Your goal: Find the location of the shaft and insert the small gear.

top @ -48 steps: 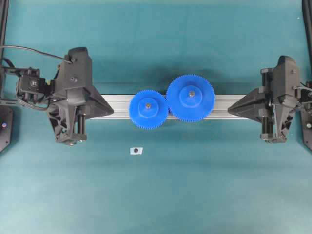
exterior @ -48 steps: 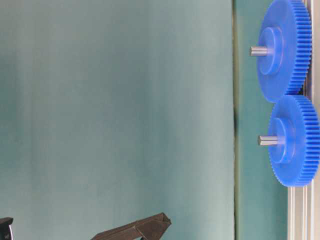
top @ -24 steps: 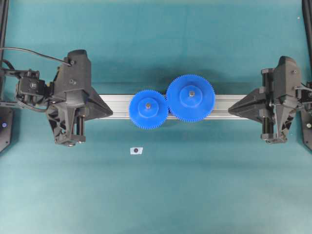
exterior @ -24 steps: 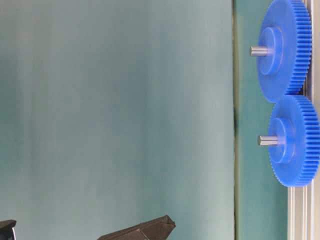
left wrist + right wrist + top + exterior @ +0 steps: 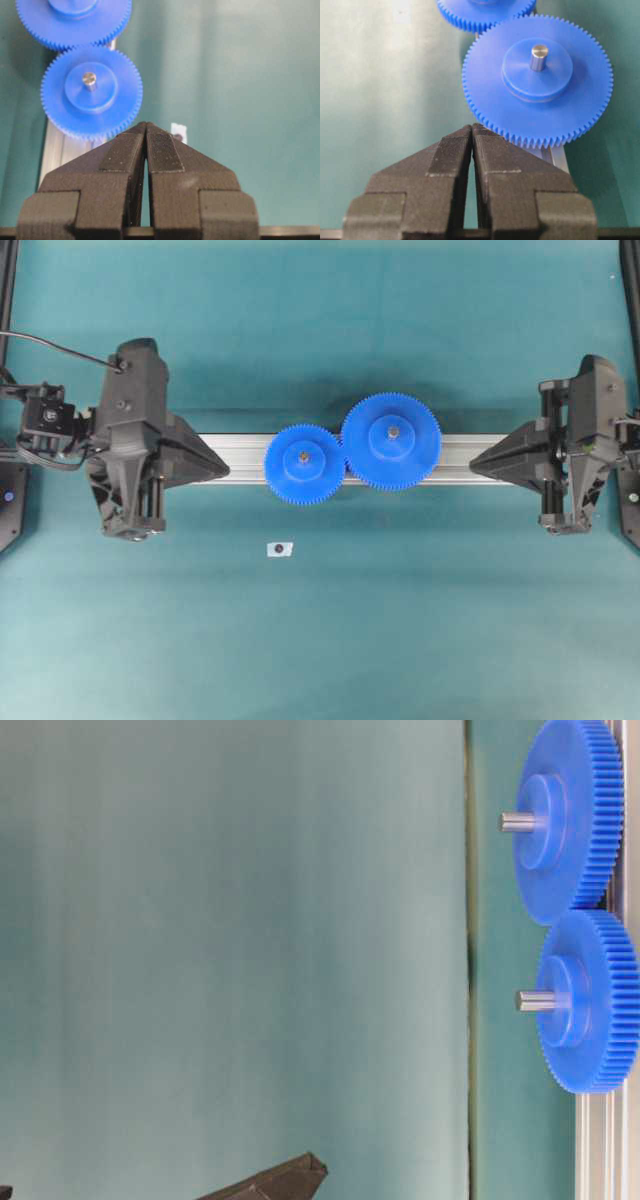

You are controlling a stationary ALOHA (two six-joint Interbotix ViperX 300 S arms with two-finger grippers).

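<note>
The small gear (image 5: 304, 464) sits flat on the aluminium rail (image 5: 240, 452), its teeth meshed with the larger blue gear (image 5: 391, 441). The shaft (image 5: 303, 455) pokes up through the small gear's hub. From the left wrist I see that gear (image 5: 91, 92) with the pin (image 5: 89, 80) standing out of it. At table level, gear (image 5: 590, 1002) and pin (image 5: 537, 1001) show side-on. My left gripper (image 5: 227, 468) is shut and empty over the rail, well left of the small gear. My right gripper (image 5: 473, 462) is shut and empty, right of the larger gear (image 5: 537, 80).
A small white tag with a dark dot (image 5: 280, 549) lies on the teal mat in front of the rail, also in the left wrist view as the tag (image 5: 178, 132). The larger gear carries its own pin (image 5: 538, 56). Black frame posts stand at both side edges.
My left arm has drawn back to the left, away from the small gear. The right arm has hardly moved. The gears have not moved.
</note>
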